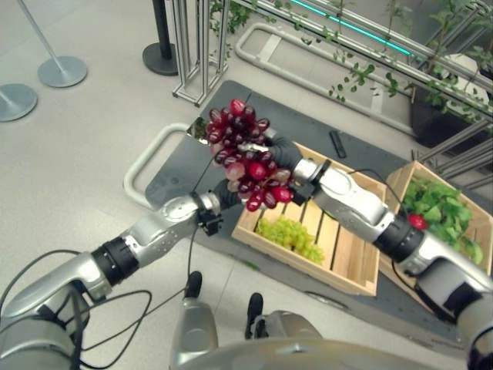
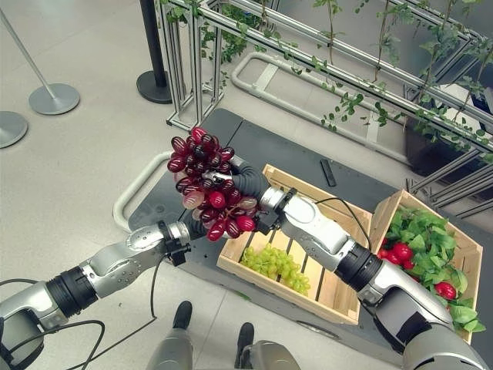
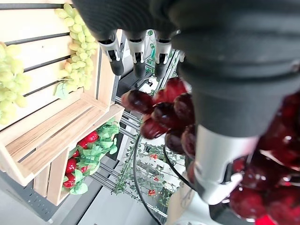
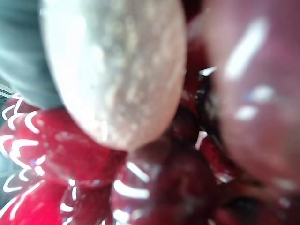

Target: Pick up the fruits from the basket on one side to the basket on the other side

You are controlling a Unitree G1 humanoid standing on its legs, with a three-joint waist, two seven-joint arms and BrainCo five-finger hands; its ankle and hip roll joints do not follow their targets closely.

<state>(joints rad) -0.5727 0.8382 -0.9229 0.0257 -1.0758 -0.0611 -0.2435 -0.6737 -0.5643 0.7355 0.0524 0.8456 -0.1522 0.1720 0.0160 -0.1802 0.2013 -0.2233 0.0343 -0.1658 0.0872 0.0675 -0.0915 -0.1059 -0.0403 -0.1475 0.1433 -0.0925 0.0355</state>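
Two robot hands met at one bunch of red grapes (image 2: 209,183), held in the air above the near-left corner of a wooden crate (image 2: 339,297). The right robot hand (image 2: 245,179) had its fingers curled into the bunch from the crate side. The left robot hand (image 1: 229,191) sat under the bunch; in its wrist view the fingers (image 3: 137,61) hung fairly straight beside the grapes, with the thumb side against the cluster. I could not tell whether it truly gripped or only supported.

Green grapes (image 2: 273,264) lay inside the slatted crate. A second crate (image 2: 462,254) to the robot's right held leafy greens and strawberries (image 2: 400,251). Both crates stood on a dark table top, with a small black stick-like item (image 2: 328,172) lying on the table top beyond them.

Judgement: the step in hand looked like a hand-to-hand pass, or a two-handed carry, of the red bunch between containers. Direction of transfer was not determinable from this moment.

Next move would call for one robot hand securing the stem or the bulk firmly before the other lets go. Loose grapes could shed if squeezed or swung.
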